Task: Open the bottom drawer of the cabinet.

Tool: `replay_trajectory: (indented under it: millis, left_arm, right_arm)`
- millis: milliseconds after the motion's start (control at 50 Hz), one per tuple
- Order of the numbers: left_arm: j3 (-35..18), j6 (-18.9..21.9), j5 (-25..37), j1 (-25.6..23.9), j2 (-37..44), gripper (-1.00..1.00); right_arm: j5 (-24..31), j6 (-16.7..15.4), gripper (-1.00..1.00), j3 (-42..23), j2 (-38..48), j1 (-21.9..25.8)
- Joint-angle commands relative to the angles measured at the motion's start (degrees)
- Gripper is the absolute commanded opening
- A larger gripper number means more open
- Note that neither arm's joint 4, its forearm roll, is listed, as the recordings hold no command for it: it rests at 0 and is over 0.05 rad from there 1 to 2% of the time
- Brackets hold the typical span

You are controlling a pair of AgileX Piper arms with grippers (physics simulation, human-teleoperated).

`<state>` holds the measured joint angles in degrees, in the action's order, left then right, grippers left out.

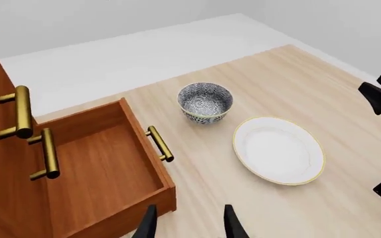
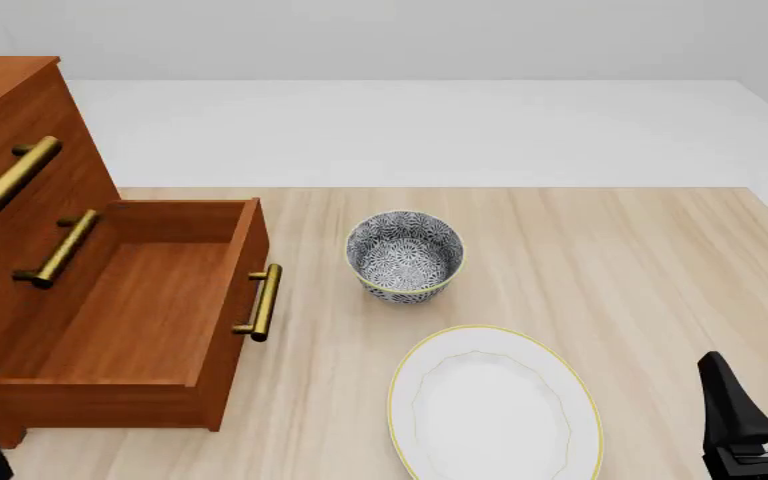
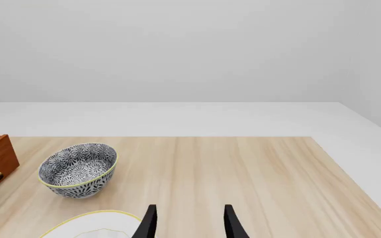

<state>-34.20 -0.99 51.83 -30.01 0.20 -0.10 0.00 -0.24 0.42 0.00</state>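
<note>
Front view shows me the bottom drawer [image 2: 144, 310] pulled well out of the cabinet [image 2: 11, 110] at the tabletop's [image 2: 598, 260] left. Beside it sit a bowl [image 2: 404, 255] and plate [image 2: 495, 408]. My left end effector [image 1: 189, 223] and right end effector [image 3: 189, 222] both stand spread, gripping nothing.

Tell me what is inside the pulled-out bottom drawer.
The bottom drawer shows only its bare wooden floor and walls; nothing lies in it. The innermost part, under the cabinet's middle drawer front, is hidden. The bowl and plate sit outside on the table.
</note>
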Motion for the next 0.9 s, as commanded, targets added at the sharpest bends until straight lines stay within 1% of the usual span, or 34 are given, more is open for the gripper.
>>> replay_trajectory:
  millis: [20, 240, 300, 380, 460, 480, 640, 780, 800, 900]
  left_arm:
    - [0.3, 0.4, -0.4, -1.6, 0.0, 1.00]
    - [0.1, 0.8, -1.1, -3.2, 0.8, 1.00]
    - [0.3, 1.0, -1.7, -4.4, 1.4, 1.00]
    - [0.3, -0.3, -2.1, -5.4, 1.6, 1.00]
    - [0.3, 0.2, -2.2, -6.6, 1.8, 1.00]
    - [0.2, -0.1, -1.9, -6.2, 1.5, 1.00]
    - [0.4, -0.5, -3.0, -8.8, 2.4, 1.00]
    - [-0.6, -0.6, -4.1, -9.3, 3.2, 1.00]
    - [-0.8, -0.8, -5.0, -10.1, 3.9, 1.00]
    - [-2.1, 0.4, -6.6, -11.6, 5.8, 1.00]
  right_arm:
    - [0.0, 0.0, 1.00, 0.0, 0.0, 0.0]
    - [0.0, 0.0, 1.00, 0.0, 0.0, 0.0]
    - [0.0, 0.0, 1.00, 0.0, 0.0, 0.0]
    - [0.0, 0.0, 1.00, 0.0, 0.0, 0.0]
    - [0.0, 0.0, 1.00, 0.0, 0.0, 0.0]
    - [0.0, 0.0, 1.00, 0.0, 0.0, 0.0]
    - [0.0, 0.0, 1.00, 0.0, 0.0, 0.0]
    - [0.0, 0.0, 1.00, 0.0, 0.0, 0.0]
    - [0.0, 0.0, 1.00, 0.0, 0.0, 0.0]
    - [0.0, 0.0, 1.00, 0.0, 0.0, 0.0]
